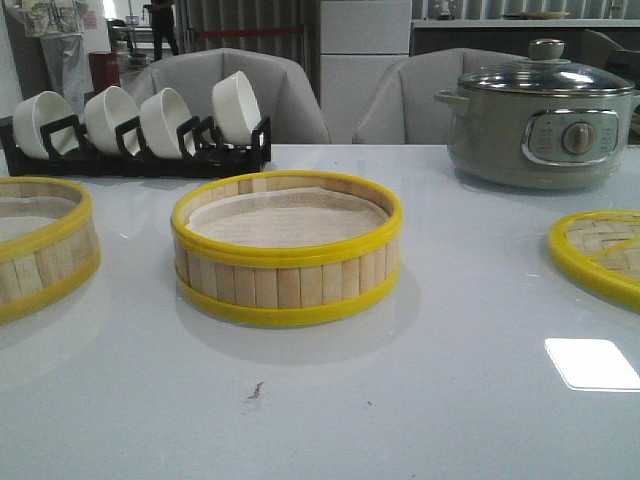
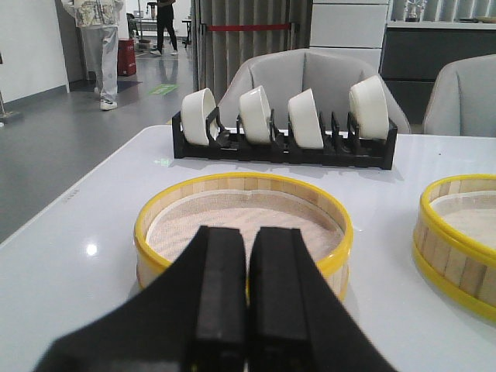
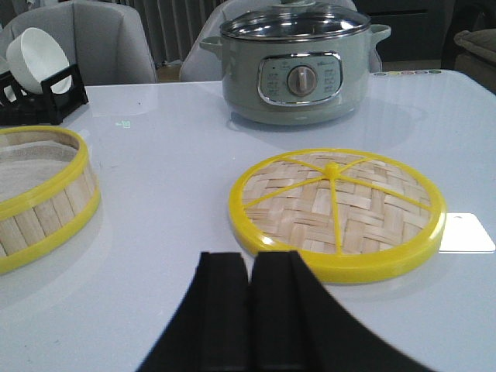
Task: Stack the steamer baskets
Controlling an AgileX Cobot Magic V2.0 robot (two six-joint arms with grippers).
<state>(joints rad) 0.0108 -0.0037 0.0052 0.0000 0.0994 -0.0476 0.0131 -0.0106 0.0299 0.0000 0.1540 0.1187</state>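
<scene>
Currently two steamer baskets on the glossy white table (image 1: 400, 400): centre basket (image 1: 287, 250) and left basket (image 1: 40, 245), well apart, unstacked. Both are shallow round rings of vertical bamboo slats, yellow rims, pale liner. One flat woven bamboo lid (image 3: 337, 213) with yellow rim, near right. Far left: black rack (image 1: 140, 155) holding four white bowls. Far right: one grey electric pot (image 1: 540, 115), glass lid. Left gripper (image 2: 246, 302) and right gripper (image 3: 249, 310): fingers pressed together, holding nothing.
</scene>
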